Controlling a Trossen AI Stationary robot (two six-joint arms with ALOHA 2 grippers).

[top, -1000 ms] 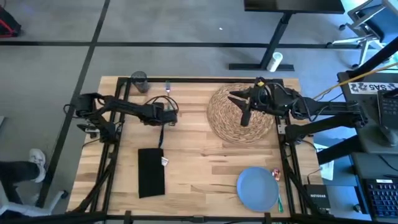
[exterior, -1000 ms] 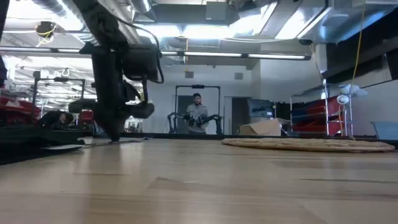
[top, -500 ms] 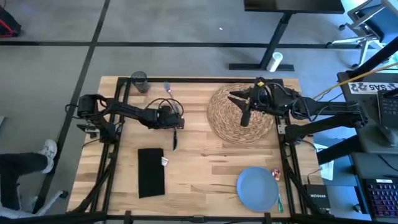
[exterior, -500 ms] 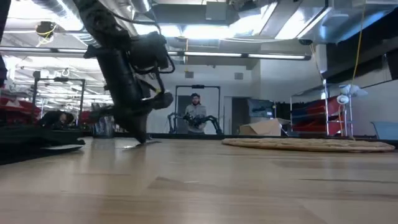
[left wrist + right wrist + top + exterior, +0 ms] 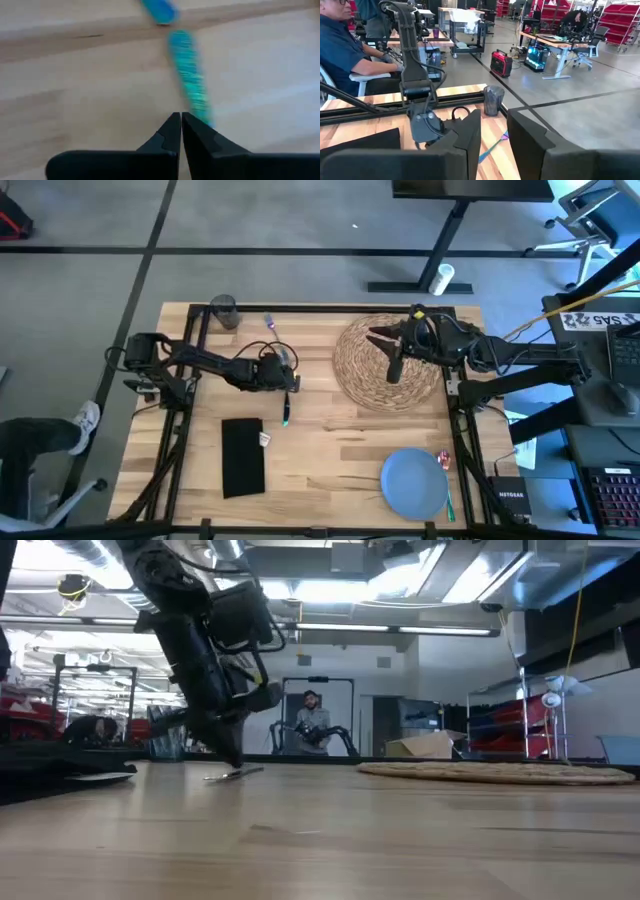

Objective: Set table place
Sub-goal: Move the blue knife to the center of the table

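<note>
Wood table mid-span open | left gripper jaws shut empty beside teal fork | right gripper jaws parted over placemat

We see placemat on table right-rear; glass left-rear corner; napkin left-front; plate right-front; fork between napkin and placemat.

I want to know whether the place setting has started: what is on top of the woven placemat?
Nothing is set on the woven placemat. Only the right gripper hangs over it, open, hiding a patch of the weave. The blue plate lies apart on the table.
</note>
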